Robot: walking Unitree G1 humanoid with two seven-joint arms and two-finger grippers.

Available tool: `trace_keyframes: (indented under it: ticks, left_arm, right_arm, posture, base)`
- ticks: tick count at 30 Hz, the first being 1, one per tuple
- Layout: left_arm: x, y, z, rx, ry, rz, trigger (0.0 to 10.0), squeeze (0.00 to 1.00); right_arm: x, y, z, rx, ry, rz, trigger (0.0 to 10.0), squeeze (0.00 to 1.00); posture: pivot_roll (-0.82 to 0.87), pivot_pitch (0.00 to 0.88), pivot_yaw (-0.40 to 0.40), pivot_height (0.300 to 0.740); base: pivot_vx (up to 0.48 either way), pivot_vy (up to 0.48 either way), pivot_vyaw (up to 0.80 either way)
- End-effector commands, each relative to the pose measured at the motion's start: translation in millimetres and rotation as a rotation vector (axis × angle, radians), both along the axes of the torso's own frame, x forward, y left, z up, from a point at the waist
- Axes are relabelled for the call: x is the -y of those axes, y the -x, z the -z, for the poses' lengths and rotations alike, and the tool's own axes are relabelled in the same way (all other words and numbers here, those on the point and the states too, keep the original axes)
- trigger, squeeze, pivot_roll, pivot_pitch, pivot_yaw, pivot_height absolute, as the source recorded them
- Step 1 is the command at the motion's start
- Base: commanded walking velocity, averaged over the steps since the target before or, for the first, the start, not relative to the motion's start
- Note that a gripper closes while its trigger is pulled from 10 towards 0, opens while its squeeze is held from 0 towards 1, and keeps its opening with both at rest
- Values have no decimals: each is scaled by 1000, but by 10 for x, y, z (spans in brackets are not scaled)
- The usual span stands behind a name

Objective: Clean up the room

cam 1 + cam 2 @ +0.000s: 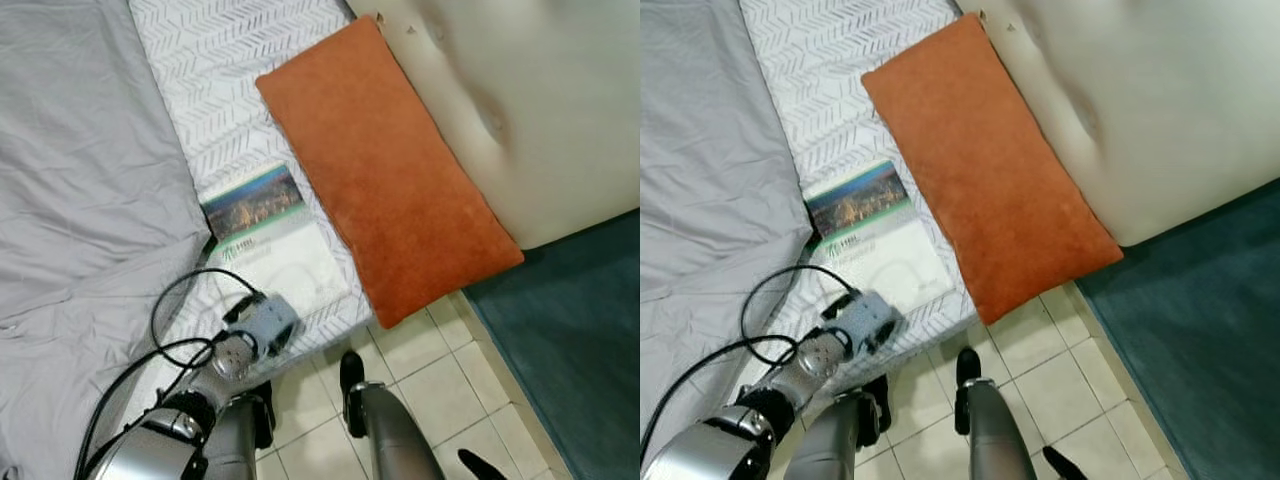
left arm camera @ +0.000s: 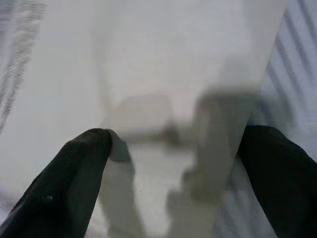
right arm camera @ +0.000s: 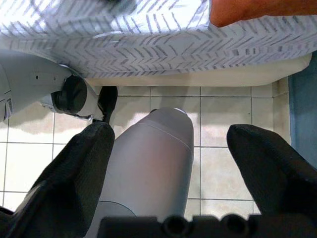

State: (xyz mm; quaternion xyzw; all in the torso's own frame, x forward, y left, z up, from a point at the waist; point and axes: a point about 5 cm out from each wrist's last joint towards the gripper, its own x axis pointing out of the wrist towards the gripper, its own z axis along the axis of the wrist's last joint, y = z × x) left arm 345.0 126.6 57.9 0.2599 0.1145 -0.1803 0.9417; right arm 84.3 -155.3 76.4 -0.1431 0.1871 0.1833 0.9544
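Left gripper [image 2: 173, 163], fingers spread, is hovering right over the booklet [image 1: 268, 238] lying on the bed's [image 1: 210, 60] near edge w/ long axis running away from it beside the orange pillow [image 1: 385, 165], while right gripper [image 3: 171, 158], also spread, is hanging idle over floor tiles [image 3: 218, 124].
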Motion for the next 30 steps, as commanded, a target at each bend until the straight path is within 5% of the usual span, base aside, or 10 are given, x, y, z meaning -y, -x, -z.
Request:
trace_keyframes:
  ticks: [1,6,11,12,14,20,25,30]
  left_arm:
    - [94,-67,-202,91,177,6,10000,0]
    - [127,13,-381,166,362,60,10000,0]
    - [110,275,-368,151,366,151,10000,0]
    - [95,374,-219,111,331,175,10000,0]
    - [78,428,-148,92,319,179,10000,0]
    - [-265,763,-201,169,304,-140,10000,0]
    - [-130,868,-384,232,379,-155,10000,0]
    - [-66,870,-298,215,424,-161,10000,0]
  right_arm:
    - [23,69,92,-55,-20,31,10000,0]
    - [41,-37,160,-55,-117,111,10000,0]
    - [65,-290,225,-12,-157,142,10000,0]
    - [70,-483,284,18,-161,150,10000,0]
    - [72,-578,298,35,-166,157,10000,0]
    - [142,-1071,107,163,-321,270,10000,0]
    - [287,-1285,-47,272,-269,321,10000,0]
    - [395,-1412,-132,349,-198,352,10000,0]
  posture:
    - [-305,585,-30,740]
    - [-222,499,14,740]
    - [-155,404,48,740]
    - [-117,334,78,740]
    - [-113,317,82,740]
    - [-68,173,105,740]
    - [-21,66,70,740]
    - [-26,13,46,740]
  base:
    - [0,0,0]
    - [0,0,0]
    - [0,0,0]
    - [0,0,0]
    - [0,0,0]
    - [0,0,0]
    - [0,0,0]
    - [0,0,0]
